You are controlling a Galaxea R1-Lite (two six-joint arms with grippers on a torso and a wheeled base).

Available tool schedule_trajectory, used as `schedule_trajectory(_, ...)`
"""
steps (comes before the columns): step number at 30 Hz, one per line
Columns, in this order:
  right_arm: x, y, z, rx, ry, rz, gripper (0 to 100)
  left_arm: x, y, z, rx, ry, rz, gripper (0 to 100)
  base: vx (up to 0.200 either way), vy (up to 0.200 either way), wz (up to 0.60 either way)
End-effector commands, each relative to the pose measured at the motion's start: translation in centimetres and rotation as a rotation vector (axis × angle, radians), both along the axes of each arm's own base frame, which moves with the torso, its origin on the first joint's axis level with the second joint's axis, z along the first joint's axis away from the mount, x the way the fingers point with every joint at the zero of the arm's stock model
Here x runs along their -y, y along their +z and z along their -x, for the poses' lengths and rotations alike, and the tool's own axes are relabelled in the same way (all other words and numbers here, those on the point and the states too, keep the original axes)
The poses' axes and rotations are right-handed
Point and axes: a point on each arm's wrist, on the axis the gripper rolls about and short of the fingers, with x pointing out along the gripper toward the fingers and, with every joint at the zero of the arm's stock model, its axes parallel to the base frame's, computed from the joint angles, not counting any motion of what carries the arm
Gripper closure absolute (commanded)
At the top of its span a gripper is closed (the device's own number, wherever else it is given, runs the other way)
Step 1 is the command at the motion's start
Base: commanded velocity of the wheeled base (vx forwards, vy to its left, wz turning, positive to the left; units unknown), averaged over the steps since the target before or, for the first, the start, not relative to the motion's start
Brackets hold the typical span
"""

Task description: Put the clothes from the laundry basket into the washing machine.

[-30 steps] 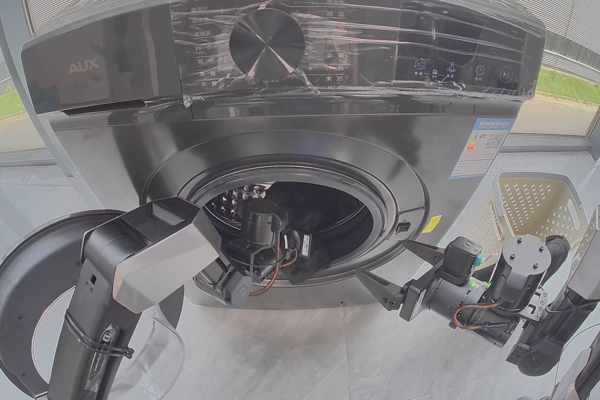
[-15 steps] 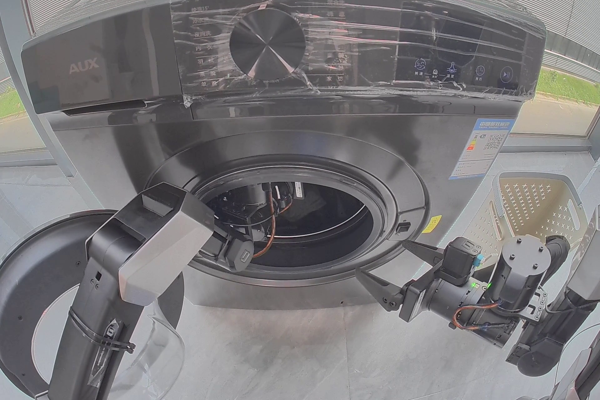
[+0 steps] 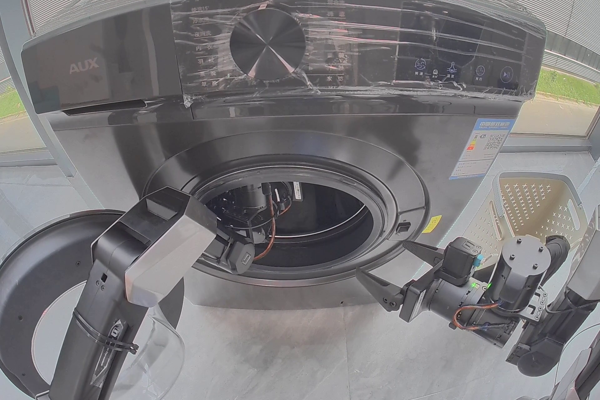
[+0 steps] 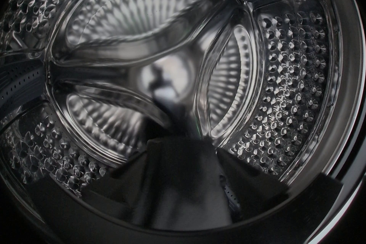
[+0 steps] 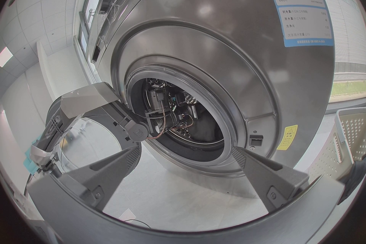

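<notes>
1. Compared with one second ago, the left arm has lifted its wrist from the lower part of the round opening to the upper left part of it. In the last half second it shifted only a little. The right arm has kept its place.
2. The left hand (image 3: pixel 278 198) is inside the mouth of the washing machine (image 3: pixel 281 126), left of the middle of the head view. It is opening and letting go of its cloth.
3. In the left wrist view a dark cloth (image 4: pixel 183 183) lies low in the middle of the frame, against the shiny dimpled drum (image 4: pixel 289 77).
4. The right hand (image 3: pixel 400 270) hovers in the lower right of the head view, outside the machine and below the rim of the opening. It is released, its two fingers spread wide with nothing between them.
5. The round door (image 3: pixel 37 270) stands open in the lower left corner, and the left forearm passes in front of it.
6. The cream laundry basket (image 3: pixel 537 201) stands at the right edge, just beside the machine's front corner and behind the right arm.
7. A small latch (image 3: pixel 403 227) and a yellow sticker (image 3: pixel 431 224) sit on the right of the opening's ring, close above the right hand.
8. The left wrist and its orange cable take up the left half of the opening, close to the rim, while the right half is open.
9. The grey floor (image 3: pixel 300 351) between the two arms, at the bottom middle, is bare.
</notes>
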Motion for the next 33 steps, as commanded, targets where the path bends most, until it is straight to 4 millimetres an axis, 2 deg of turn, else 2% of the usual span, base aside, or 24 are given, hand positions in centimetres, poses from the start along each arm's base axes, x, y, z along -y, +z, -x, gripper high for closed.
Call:
schedule_trajectory(1,0.0,0.0,0.0,-0.002,0.0,0.0,0,0.3,-0.5,0.5,-0.02,-0.01,-0.008,0,0.0,0.0,0.0)
schedule_trajectory(8,0.1,0.0,0.0,-0.003,-0.004,0.001,0,1.7,-1.6,3.6,-0.104,-0.076,-0.068,0,0.0,0.0,0.0)
schedule_trajectory(9,0.2,0.0,0.0,-0.003,-0.004,0.001,0,1.8,-2.3,5.1,-0.145,-0.102,-0.106,0,0.0,0.0,0.0)
schedule_trajectory(10,0.2,0.0,0.0,-0.003,-0.006,0.001,0,1.9,-2.3,5.3,-0.148,-0.107,-0.109,0,0.0,0.0,0.0)
schedule_trajectory(11,0.2,0.0,0.0,-0.003,-0.007,0.001,0,2.5,-2.6,7.5,-0.188,-0.168,-0.148,0,0.0,0.0,0.0)
schedule_trajectory(12,0.2,0.0,0.0,-0.002,-0.007,0.002,0,2.5,-2.6,7.8,-0.194,-0.176,-0.153,0,0.0,0.0,0.0)
schedule_trajectory(13,0.4,0.0,-0.1,-0.002,-0.013,0.002,0,2.9,-2.9,9.5,-0.225,-0.223,-0.179,0,0.0,0.0,0.0)
schedule_trajectory(14,0.4,0.0,-0.1,-0.002,-0.016,0.002,0,3.1,-2.8,10.5,-0.23,-0.243,-0.189,0,0.0,0.0,0.0)
schedule_trajectory(18,0.6,-0.1,-0.1,-0.004,-0.019,0.004,0,3.4,-1.7,13.7,-0.224,-0.295,-0.212,0,0.0,0.0,0.0)
schedule_trajectory(19,0.6,0.0,-0.1,-0.003,-0.019,0.003,0,3.4,-1.7,13.8,-0.225,-0.296,-0.213,0,0.0,0.0,0.0)
schedule_trajectory(20,0.7,0.1,-0.1,-0.001,-0.024,-0.001,0,3.2,-1.1,15.2,-0.224,-0.313,-0.213,0,0.0,0.0,0.0)
schedule_trajectory(23,0.9,0.1,0.0,-0.005,-0.029,0.001,0,2.4,0.0,17.4,-0.216,-0.334,-0.211,0,0.0,0.0,0.0)
schedule_trajectory(27,1.3,-0.1,-0.1,-0.012,-0.041,0.007,0,1.2,1.9,20.0,-0.175,-0.347,-0.184,0,0.0,0.0,0.0)
schedule_trajectory(33,2.2,0.8,0.7,0.01,-0.057,-0.002,0,-2.2,5.7,24.1,-0.112,-0.352,-0.102,0,0.0,0.0,0.0)
